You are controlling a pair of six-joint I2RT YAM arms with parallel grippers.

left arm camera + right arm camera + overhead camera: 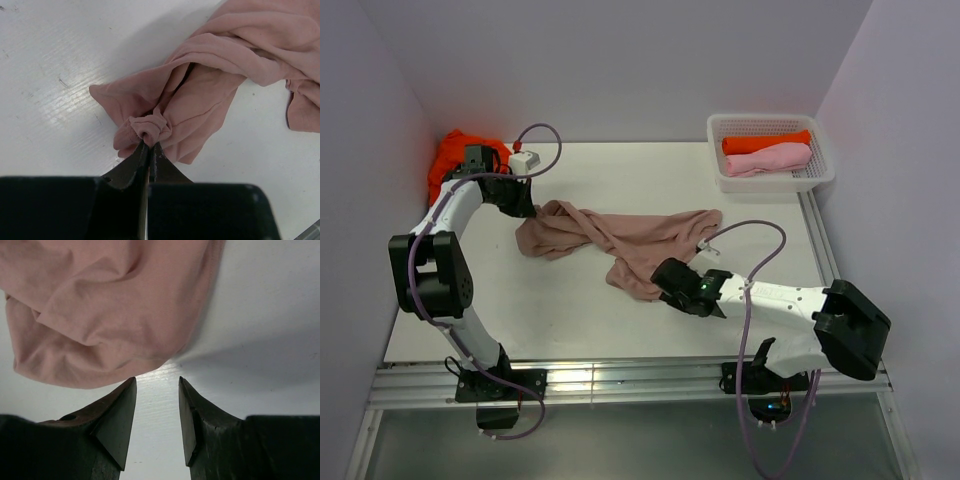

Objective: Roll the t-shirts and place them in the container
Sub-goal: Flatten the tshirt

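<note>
Your left gripper [150, 146] pinches a bunched knot of the pinkish-brown t-shirt [200, 100], which lies crumpled across the middle of the white table [620, 175]. Your right gripper [157, 410] stands spread over bare tabletop, just beside the shirt's soft near hem. At the back right, a white mesh basket [770, 183] holds an orange roll [765, 142] and a light pink roll [770, 159]. An orange heap [448, 158] sits at the back left.

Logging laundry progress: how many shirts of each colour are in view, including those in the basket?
pinkish-brown shirt: 1
orange: 2, an orange roll in the basket and an orange heap at far left
light pink roll: 1
Total: 4
</note>
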